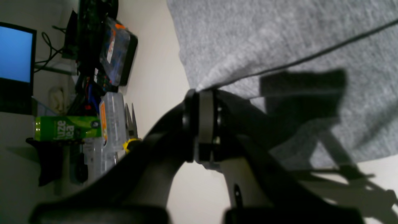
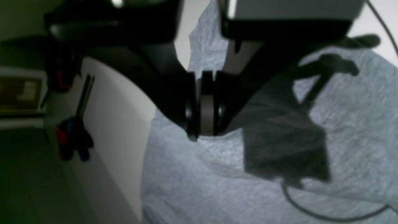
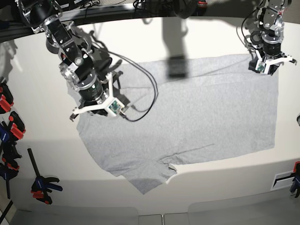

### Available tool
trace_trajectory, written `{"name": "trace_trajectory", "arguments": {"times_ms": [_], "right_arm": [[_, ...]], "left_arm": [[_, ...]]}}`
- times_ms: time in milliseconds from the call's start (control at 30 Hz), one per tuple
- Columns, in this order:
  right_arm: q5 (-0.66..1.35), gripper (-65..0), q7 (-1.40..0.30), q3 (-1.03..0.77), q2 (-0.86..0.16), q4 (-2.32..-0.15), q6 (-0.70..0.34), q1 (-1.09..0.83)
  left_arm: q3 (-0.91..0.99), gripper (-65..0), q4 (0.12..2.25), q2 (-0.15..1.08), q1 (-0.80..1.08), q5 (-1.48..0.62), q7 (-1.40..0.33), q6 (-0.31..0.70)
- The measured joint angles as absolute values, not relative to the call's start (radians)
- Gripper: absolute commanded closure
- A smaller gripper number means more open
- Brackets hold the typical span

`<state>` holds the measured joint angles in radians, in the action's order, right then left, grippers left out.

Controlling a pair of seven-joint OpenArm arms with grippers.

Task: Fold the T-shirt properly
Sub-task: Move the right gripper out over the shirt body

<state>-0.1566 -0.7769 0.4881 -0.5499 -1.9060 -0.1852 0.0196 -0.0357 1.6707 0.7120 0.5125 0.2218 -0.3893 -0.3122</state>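
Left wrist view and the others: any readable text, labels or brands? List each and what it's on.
"uze" over "ea", part of a name, sideways: green can, left wrist view.
Orange labels on the clear boxes: too blurred to read.
Blue screen: no text shows.
T-shirt: plain grey side up, no lettering in any view.
Right wrist and base views: nothing readable.
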Motion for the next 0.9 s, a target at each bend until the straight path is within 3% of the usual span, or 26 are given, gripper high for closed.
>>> {"name": "trace_trajectory", "arguments": {"times_ms": [233,400,900], "right_arm": [[-0.168,0.0,-0.779,0.488,-0.532,-1.906,-0.178,0.020],[-0.234,0.0,-0.809,0.486,-0.508,-1.901,-0.104,0.019],[-0.235,0.0,-0.794,0.487,-0.482,-1.890,-0.108,0.019]], "left_arm": [[-0.036,0.0,1.671,0.712,0.512,0.222,-0.388,-0.312],[-0.036,0.0,1.671,0.712,0.512,0.222,-0.384,-0.312],[-0.036,0.0,1.670,0.711,0.440,0.217,-0.307,-0.311]]}}
